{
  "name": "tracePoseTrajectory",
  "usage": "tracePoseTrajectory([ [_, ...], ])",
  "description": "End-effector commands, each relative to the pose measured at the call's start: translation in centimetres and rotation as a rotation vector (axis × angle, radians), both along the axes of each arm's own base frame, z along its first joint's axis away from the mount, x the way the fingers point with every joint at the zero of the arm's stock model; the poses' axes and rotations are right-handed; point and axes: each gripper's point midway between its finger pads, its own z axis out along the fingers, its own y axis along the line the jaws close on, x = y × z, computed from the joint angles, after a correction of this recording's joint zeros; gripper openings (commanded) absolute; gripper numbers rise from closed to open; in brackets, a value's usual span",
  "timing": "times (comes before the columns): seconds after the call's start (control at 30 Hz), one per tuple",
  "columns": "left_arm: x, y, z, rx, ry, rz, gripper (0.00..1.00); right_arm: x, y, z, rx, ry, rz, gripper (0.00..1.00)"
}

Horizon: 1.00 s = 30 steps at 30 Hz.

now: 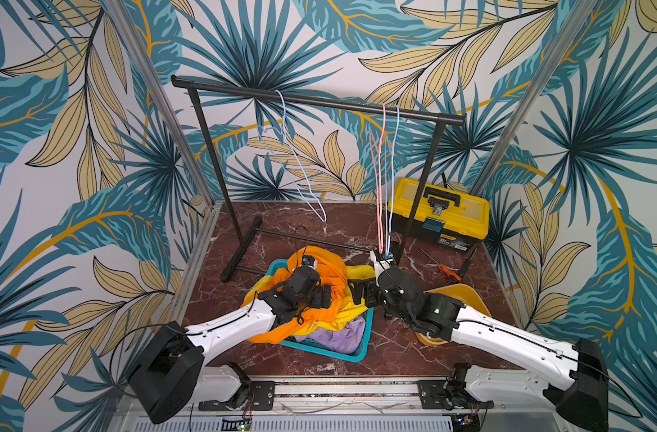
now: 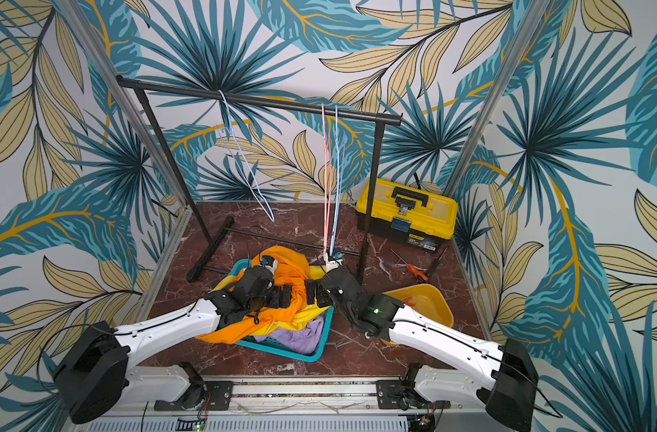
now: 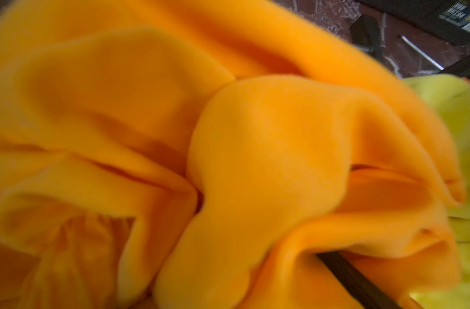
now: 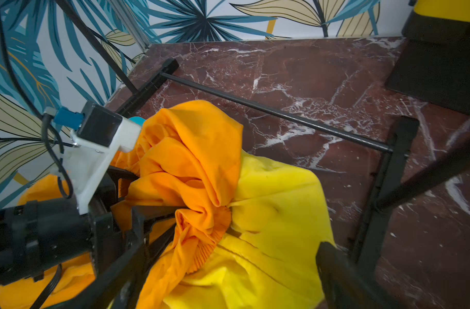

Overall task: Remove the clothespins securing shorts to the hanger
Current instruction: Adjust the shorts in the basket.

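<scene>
The orange shorts (image 1: 330,269) lie heaped over the yellow shorts (image 1: 344,319) and the lilac shorts (image 1: 338,333) in a teal basket (image 1: 334,357). My left gripper (image 1: 321,295) is down in the orange cloth (image 3: 255,160), open, with folds bunched around its fingers (image 3: 357,283). Facing it, my right gripper (image 1: 358,293) hangs open over the yellow shorts (image 4: 276,192), holding nothing. A red clothespin (image 2: 407,299) lies in the yellow bowl (image 2: 428,303). No clothespin shows on the shorts. Bare hangers, two blue (image 1: 301,168) and a pink one (image 1: 378,179), hang on the rack.
The black rack's bar (image 1: 319,99) spans the back, and its foot rail (image 4: 268,109) runs just behind the basket. A yellow toolbox (image 1: 439,213) stands at the back right. An orange-handled screwdriver (image 1: 448,271) lies in front of it.
</scene>
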Motion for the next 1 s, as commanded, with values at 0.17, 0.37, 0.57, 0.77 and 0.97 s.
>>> tracePoseTrajectory([
  [0.17, -0.8, 0.8, 0.2, 0.065, -0.015, -0.04, 1.0, -1.1, -4.5, -0.4, -0.086, -0.038, -0.087, 1.0],
  [0.37, -2.3, 1.1, 8.4, -0.04, -0.126, -0.081, 1.0, -1.8, -7.0, 0.0, -0.082, -0.097, -0.141, 1.0],
  [0.57, -4.4, 3.2, 15.9, -0.137, -0.305, -0.1, 1.0, -2.3, -8.7, -0.1, -0.095, -0.125, -0.161, 1.0],
  [0.77, -5.9, 8.3, 20.4, -0.09, -0.457, 0.012, 1.0, -2.7, -10.7, 0.4, -0.085, -0.162, -0.23, 1.0],
  [0.97, -5.1, 12.7, 20.1, 0.012, -0.453, 0.142, 1.0, -3.1, -14.9, 0.9, -0.161, -0.215, -0.36, 1.0],
])
